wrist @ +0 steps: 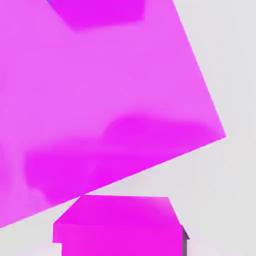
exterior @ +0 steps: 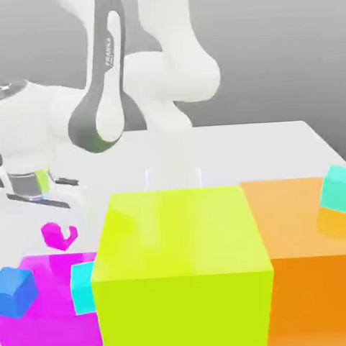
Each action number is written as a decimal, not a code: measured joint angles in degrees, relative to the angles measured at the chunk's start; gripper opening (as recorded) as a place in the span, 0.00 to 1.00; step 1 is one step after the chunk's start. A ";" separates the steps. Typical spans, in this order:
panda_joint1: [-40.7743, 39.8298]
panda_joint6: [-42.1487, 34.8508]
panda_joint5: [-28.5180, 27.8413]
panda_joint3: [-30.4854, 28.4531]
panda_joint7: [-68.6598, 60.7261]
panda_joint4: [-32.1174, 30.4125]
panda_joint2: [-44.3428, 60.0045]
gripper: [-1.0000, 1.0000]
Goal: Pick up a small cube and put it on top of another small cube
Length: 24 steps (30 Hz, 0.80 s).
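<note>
One small magenta cube gripped in the closed hand, tilted, corner-down, above the flat magenta block near its edge; lime block crowds close; white surface open behind.

A big lime block fills the front middle of the counter, touching an orange block on the exterior view's right; bare counter lies open behind them — the flat magenta block carries a blue cube and a cyan cube; the hand with the small magenta cube just above it.
</note>
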 joint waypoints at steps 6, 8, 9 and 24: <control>1.88 -3.63 -0.24 2.10 19.43 3.32 -1.95 0.00; 2.52 -4.74 -0.05 2.95 25.72 4.40 -2.49 0.00; 2.95 -5.27 0.07 3.29 28.84 4.93 -2.74 0.00; 5.91 -13.38 1.20 9.71 67.40 13.17 -2.89 0.00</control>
